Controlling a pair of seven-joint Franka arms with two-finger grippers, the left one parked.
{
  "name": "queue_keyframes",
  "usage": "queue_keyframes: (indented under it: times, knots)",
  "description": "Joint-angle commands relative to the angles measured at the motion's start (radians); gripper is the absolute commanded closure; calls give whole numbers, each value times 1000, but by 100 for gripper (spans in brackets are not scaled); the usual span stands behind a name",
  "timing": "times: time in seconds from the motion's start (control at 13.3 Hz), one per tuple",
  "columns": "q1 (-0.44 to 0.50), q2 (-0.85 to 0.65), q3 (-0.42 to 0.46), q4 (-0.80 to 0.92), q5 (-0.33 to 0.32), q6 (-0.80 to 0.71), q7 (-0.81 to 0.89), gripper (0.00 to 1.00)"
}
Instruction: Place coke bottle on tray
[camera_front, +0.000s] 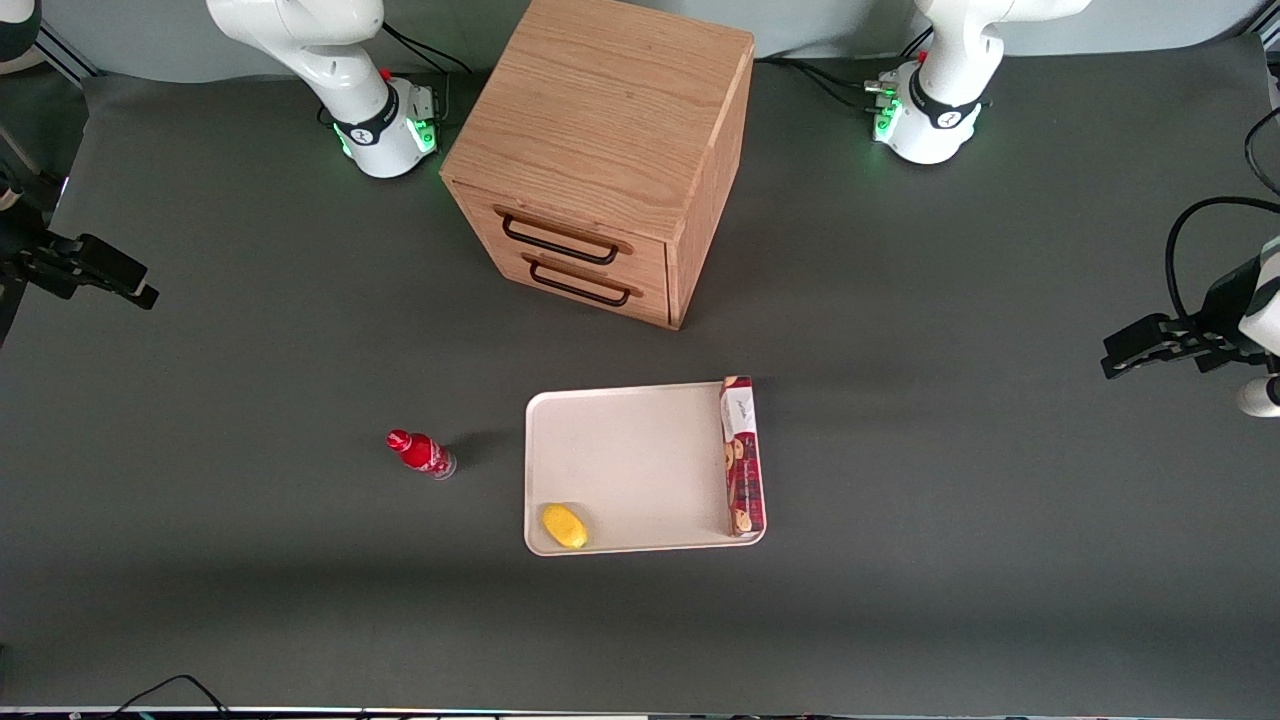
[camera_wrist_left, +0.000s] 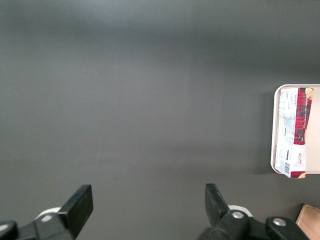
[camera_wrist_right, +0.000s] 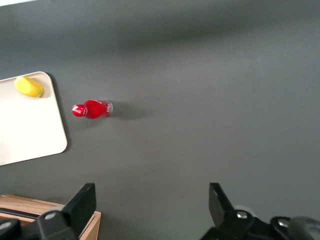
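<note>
1. The lemon (camera_front: 564, 526) lies in the tray's corner nearest the front camera, on the side facing the claw, well apart from the claw.
2. The tray (camera_front: 630, 460), cream-white with a low rim, lies flat on the dark counter (camera_front: 300, 600), farther from the claw than the bottle is. A long red cookie box (camera_front: 741, 455) rests along the tray edge toward the parked arm's end.
3. The coke bottle (camera_front: 421, 453) stands upright on the counter just beside the tray, apart from its rim, between the tray and the claw's end of the counter. Nothing touches it.
4. The claw (camera_front: 105, 277) hovers above the counter at the working arm's end, well apart from the bottle, a little farther from the front camera than it. Its fingers (camera_wrist_right: 82, 205) are spread wide and hold nothing.
5. The wooden drawer cabinet (camera_front: 610, 150) stands farthest from the front camera, its two drawers closed, well apart from the claw.
</note>
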Motion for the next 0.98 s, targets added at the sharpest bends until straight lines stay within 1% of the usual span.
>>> queue_keyframes:
  times: [0.0, 0.9]
  knots:
    - [1, -5, 0, 3, -12, -38, -16, 0]
    - [8, 1, 2, 5, -7, -61, -16, 0]
